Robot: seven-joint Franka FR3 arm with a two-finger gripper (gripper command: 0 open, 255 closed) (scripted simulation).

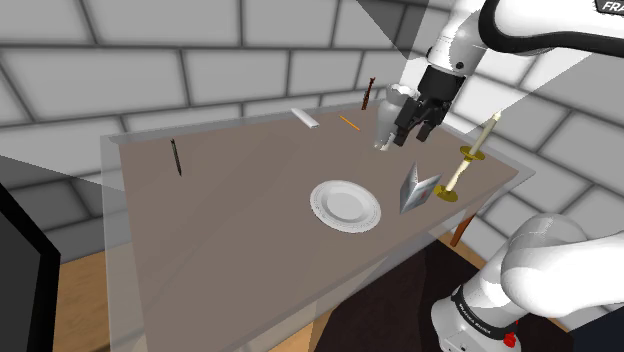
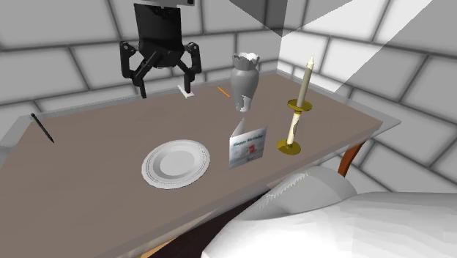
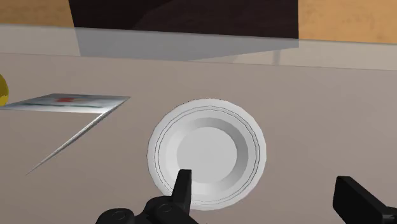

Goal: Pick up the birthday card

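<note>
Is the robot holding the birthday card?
No, the end effector hangs open and empty, and the birthday card stands apart from it beside the plate.

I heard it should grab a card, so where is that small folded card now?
In the shoulder view, the small folded grey card stands on the brown table toward the right, between the round white plate and the gold-based cream candle.
</note>
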